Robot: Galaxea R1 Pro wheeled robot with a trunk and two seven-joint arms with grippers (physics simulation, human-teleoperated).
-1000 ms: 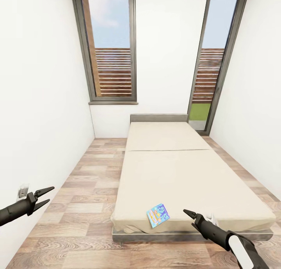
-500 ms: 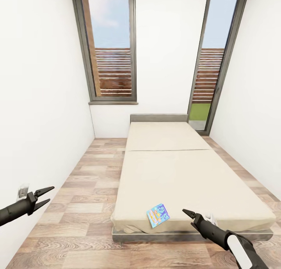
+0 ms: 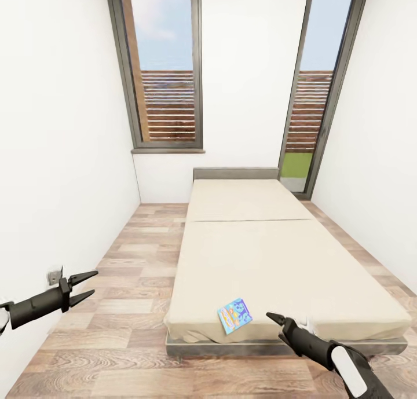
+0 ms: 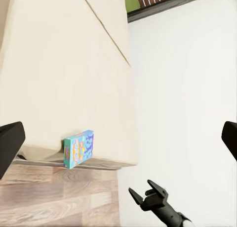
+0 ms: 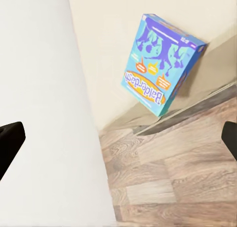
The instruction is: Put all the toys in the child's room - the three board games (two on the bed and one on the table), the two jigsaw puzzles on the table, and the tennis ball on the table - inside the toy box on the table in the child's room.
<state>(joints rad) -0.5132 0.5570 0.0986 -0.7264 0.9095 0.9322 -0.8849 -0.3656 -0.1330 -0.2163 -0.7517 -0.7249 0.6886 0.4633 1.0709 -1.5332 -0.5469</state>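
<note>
Light-blue board game (image 3: pixel 234 315) lies flat on the bed (image 3: pixel 278 260), at the foot-end edge nearest the robot, toward the bed's left corner; right wrist view reads "Balderdash" on its lid (image 5: pixel 160 64); left wrist view shows it as well (image 4: pixel 79 148), right at the mattress edge; only this one game visible on the bed.

What changed over the last second: the bed foot and the game sit a touch higher in the head view and the whole frame has shifted slightly, so that looks like camera or base motion, not the game moving; left gripper (image 3: pixel 85 286) has moved in toward the bed, up from the frame edge; right gripper (image 3: pixel 277 321) has crept a little closer to the game, now near it, just off the bed's foot edge, not touching.

Both grippers hold nothing; left fingers visibly spread; right also looks parted, per the dark tips at both sides of its wrist view.

Read: approach phase for the pick off the bed; grasp not yet begun; box overhangs little, so a flat lid may need an edge grip; toy box and table not in sight.
</note>
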